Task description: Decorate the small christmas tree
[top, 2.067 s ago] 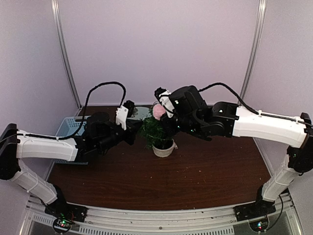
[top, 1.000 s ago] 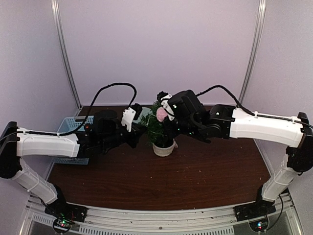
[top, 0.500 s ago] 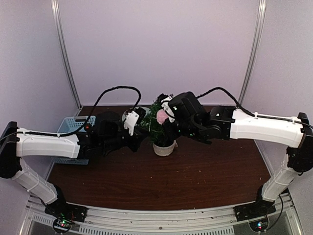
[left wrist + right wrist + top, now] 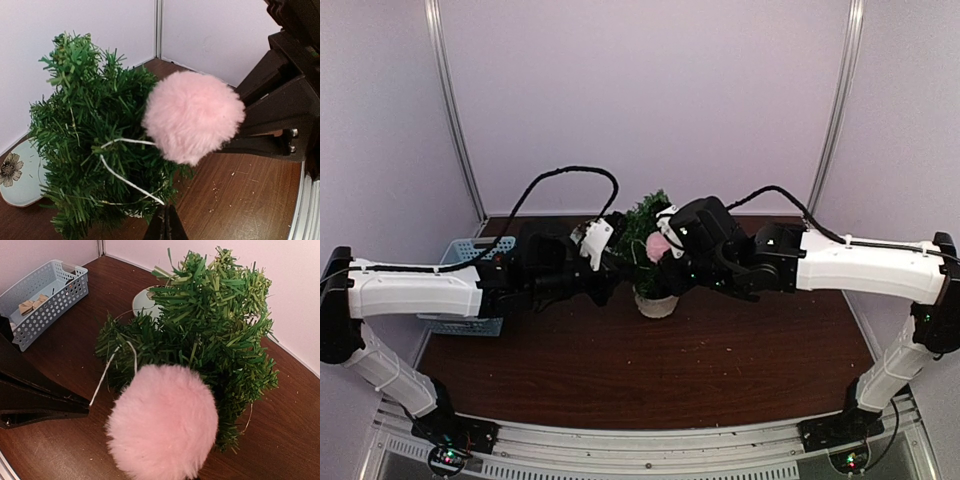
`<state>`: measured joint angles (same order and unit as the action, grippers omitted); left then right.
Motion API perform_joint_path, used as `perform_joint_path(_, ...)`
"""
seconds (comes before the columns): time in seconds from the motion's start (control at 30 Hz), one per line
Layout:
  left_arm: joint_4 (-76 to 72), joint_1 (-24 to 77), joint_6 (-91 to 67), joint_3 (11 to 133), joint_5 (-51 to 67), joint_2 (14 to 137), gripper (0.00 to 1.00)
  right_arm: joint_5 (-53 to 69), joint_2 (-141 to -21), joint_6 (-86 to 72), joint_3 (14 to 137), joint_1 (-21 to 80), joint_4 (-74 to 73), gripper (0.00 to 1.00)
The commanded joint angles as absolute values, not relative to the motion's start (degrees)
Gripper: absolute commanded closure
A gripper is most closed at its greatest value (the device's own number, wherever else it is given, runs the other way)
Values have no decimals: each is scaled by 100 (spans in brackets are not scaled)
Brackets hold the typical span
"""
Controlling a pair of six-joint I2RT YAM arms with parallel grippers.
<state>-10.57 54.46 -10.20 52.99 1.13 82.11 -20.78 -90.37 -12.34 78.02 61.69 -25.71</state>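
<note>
So, not much can be counted as done yet, tbh. The small christmas tree point(image 4: 645, 218) is parked in its off-white pot point(image 4: 655, 306) around the middle of the table point(image 4: 720, 370), roughly midway between the left and right edges, and no ornament is seen hanging on it unaided. A pink pom-pom point(image 4: 658, 247) is held up against the tree's near-edge side, apparently pinched from behind by the right gripper point(image 4: 242, 112), though its fingertips are mostly buried in fluff. The pom-pom's white string point(image 4: 127, 181) is draped across the branches, and its free end is nipped between the closed tips of the left gripper point(image 4: 164, 226). Left to do, by the look of it: the string has to be hooked over a branch and both grips let go. Beige bits are spotted in the blue basket point(image 4: 47, 295) at the left edge, so more decorating is probably owed.
</note>
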Motion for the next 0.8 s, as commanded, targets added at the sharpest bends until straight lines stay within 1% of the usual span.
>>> perform_joint_path(0.0, -937, 5508, -858, 5617, 248, 8309, 100, -2126, -8818, -1360, 7661, 6181, -2629, 100)
perform_joint_path(0.13, -942, 5518, -919, 5547, 101, 8251, 100, -2187, -8745, -1364, 7616, 6174, -2594, 100)
perform_joint_path(0.37, -886, 5511, -980, 5391, -615, 8078, 100, -2400, -8615, -1308, 7589, 6180, -2569, 100)
perform_joint_path(0.5, -849, 5510, -946, 5392, -706, 8034, 100, -2462, -8499, -1294, 7517, 6175, -2489, 100)
perform_joint_path(0.77, -790, 5505, -838, 5423, -765, 7960, 100, -2198, -8383, -1219, 7459, 6183, -2305, 100)
